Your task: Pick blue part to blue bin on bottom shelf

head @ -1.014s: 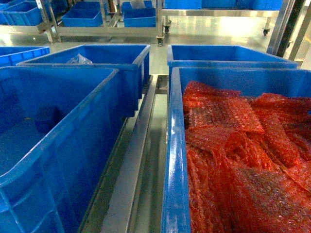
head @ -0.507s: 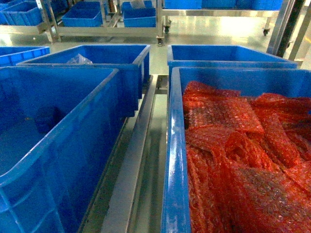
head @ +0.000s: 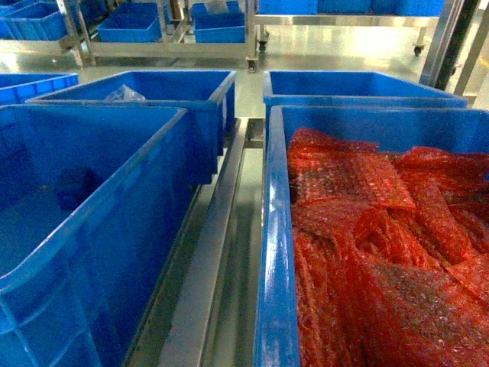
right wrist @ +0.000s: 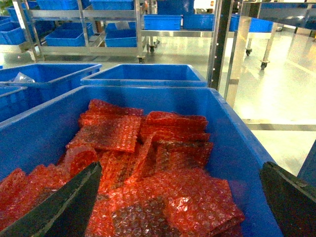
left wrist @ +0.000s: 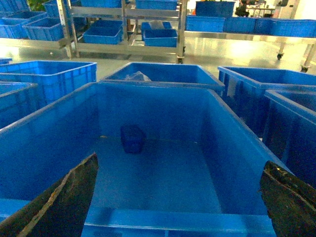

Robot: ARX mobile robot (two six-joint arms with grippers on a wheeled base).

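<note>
Left wrist-mounted view showed the small dark-blue block-shaped part (left wrist: pixel 133 138) lying on the floor of the large blue plastic crate (left wrist: pixel 232 133), near its far wall, straight ahead of and below the left pincer (left wrist: pixel 180 197), whose dark fingers (left wrist: pixel 64 202) stood wide apart and empty. Its long axis could not be told. The right pincer (right wrist: pixel 180 197), likewise spread and empty, hung over the neighbouring crate of red bubble-wrap sheets (right wrist: pixel 143 168), so the left arm was judged nearer, with open room above and the crate's walls well apart from the part.

My head camera looks forward and down from above two near bins, the left blue bin (head: pixel 92 222) and the bin of red bubble wrap (head: pixel 382 252). My left wrist camera sits low over the left bin (left wrist: pixel 153 163), facing forward between my spread fingers (left wrist: pixel 59 202). My right wrist camera hangs likewise over the red wrap (right wrist: pixel 143 163). All three share the far racks (head: pixel 168 30).
</note>
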